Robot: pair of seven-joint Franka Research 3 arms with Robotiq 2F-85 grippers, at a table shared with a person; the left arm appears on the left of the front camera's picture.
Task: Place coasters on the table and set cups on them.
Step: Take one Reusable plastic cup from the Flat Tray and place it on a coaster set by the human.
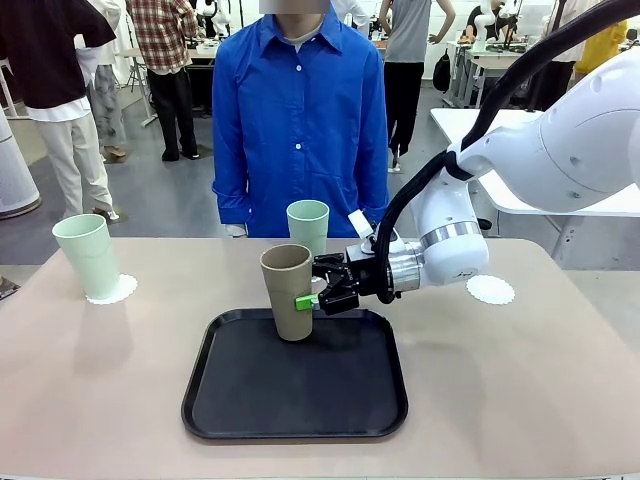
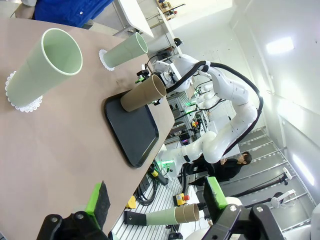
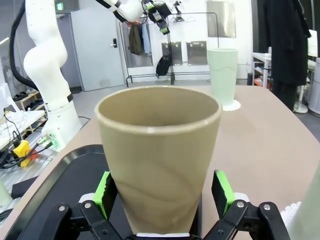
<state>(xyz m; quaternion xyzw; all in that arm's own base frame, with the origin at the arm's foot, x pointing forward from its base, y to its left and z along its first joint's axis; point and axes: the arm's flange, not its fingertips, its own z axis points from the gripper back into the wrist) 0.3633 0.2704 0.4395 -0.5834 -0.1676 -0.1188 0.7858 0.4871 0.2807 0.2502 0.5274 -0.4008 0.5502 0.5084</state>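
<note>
A brown-tan cup (image 1: 287, 290) (image 3: 159, 160) stands upright on the black tray (image 1: 300, 390). My right gripper (image 1: 308, 293) (image 3: 164, 196) is open and straddles its lower half, the green pads (image 3: 105, 194) a small gap from its sides. One mint cup (image 1: 87, 256) (image 2: 47, 67) stands on a coaster (image 1: 112, 290) at the table's far left. Another mint cup (image 1: 307, 226) (image 2: 127, 50) stands on a coaster (image 2: 103, 58) at the far middle. A bare coaster (image 1: 490, 290) lies on the table (image 1: 560, 380) at the right. My left gripper (image 2: 156, 200) is open and holds nothing, off the table's left end.
A person in a blue shirt (image 1: 298, 120) stands at the far edge behind the middle cup. The tray (image 2: 132, 130) lies at the near middle. A white table (image 1: 520, 200) stands behind at the right.
</note>
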